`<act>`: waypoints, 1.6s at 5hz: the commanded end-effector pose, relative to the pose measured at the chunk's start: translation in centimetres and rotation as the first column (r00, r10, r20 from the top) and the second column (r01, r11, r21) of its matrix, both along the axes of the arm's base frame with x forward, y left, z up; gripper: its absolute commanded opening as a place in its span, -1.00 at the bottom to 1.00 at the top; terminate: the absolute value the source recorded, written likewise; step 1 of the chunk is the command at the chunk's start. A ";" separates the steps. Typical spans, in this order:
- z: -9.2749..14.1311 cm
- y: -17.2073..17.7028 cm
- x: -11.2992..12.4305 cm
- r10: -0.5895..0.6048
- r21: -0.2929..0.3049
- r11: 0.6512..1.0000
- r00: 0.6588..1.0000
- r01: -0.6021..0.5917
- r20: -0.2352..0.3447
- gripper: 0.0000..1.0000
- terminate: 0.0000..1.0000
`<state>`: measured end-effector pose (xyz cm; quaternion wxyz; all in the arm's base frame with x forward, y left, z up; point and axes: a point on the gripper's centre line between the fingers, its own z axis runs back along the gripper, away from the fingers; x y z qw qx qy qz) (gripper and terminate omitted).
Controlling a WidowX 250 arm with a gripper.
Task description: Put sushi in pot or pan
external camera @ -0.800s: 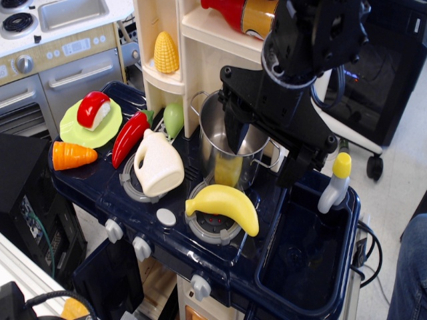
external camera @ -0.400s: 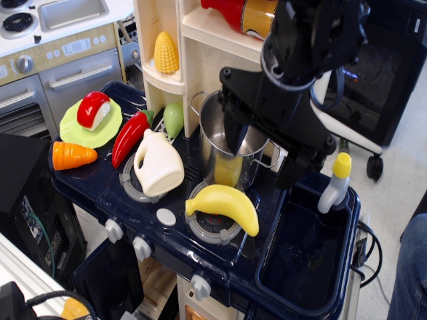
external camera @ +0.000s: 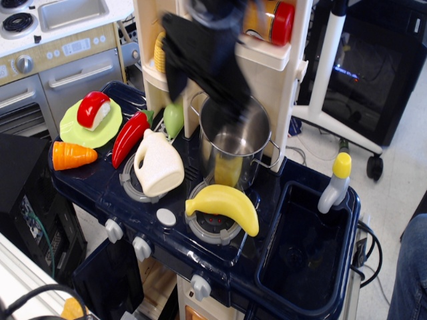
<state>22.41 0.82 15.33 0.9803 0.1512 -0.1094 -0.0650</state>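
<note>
The sushi point(external camera: 93, 109), red top over a white block, lies on a green plate point(external camera: 85, 132) at the far left of the toy stove. The shiny steel pot point(external camera: 235, 145) stands upright on the back right burner, and its inside looks empty. My gripper point(external camera: 208, 97) is a black, motion-blurred shape hanging above the pot's left rim, well to the right of the sushi. Its two fingers stand wide apart and hold nothing.
A red chili point(external camera: 130, 137), a cream jug point(external camera: 159, 163), a carrot point(external camera: 72, 155), a green pear point(external camera: 173, 119) and a banana point(external camera: 223, 203) lie on the stove top. Corn point(external camera: 159, 53) sits on the shelf behind my gripper. The dark sink point(external camera: 300, 247) with its faucet point(external camera: 337, 181) is at right.
My gripper has swung fast to the left and up, from the pot's right side to above its left rim. It uncovers the shelf and pot. The objects have not moved.
</note>
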 end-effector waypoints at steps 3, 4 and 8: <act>-4.1 13.8 2.2 0.127 -0.018 0.992 0.991 -0.128 -0.040 1.00 -1.00; -5.5 16.4 2.9 0.126 -0.058 0.990 0.990 -0.130 -0.070 1.00 -1.00; -9.3 22.0 4.7 0.084 -0.104 0.991 0.996 -0.085 -0.012 1.00 -1.00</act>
